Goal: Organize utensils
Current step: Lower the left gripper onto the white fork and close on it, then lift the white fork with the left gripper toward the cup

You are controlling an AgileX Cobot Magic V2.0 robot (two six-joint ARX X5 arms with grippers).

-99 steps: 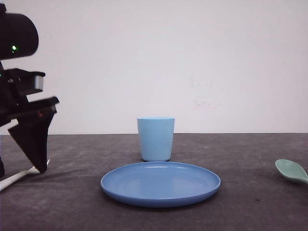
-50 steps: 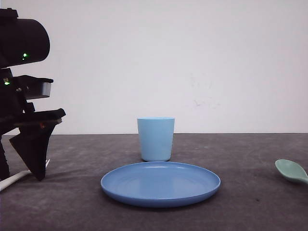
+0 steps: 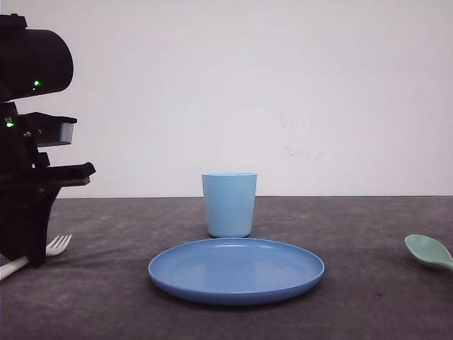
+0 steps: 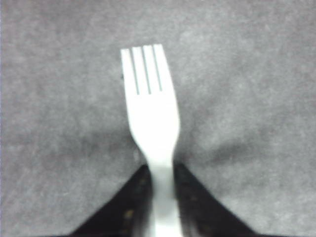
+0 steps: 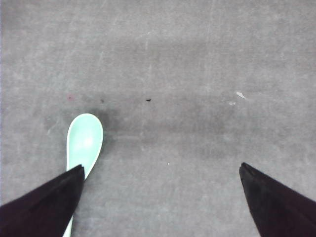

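The white fork (image 4: 150, 113) points its four tines away from my left gripper (image 4: 162, 168), which is shut on the handle just behind the neck. In the front view the fork (image 3: 58, 245) shows low over the dark table at the far left, its tines sticking out to the right of my left gripper (image 3: 27, 249). The mint-green spoon (image 5: 85, 140) lies on the table with its bowl up. My right gripper (image 5: 160, 170) hangs open above it, and one fingertip (image 5: 69, 185) covers part of the handle. The spoon's bowl (image 3: 428, 251) also shows at the front view's right edge.
A round blue plate (image 3: 236, 270) sits in the middle of the table with a light blue cup (image 3: 228, 205) upright just behind it. A bare white wall closes the back. Dark table surface lies bare between the plate and each utensil.
My left arm shifted slightly right, then its spread fingers closed on the fork's handle. The fork's tines now show beside the gripper. The spoon, plate and cup have not moved.
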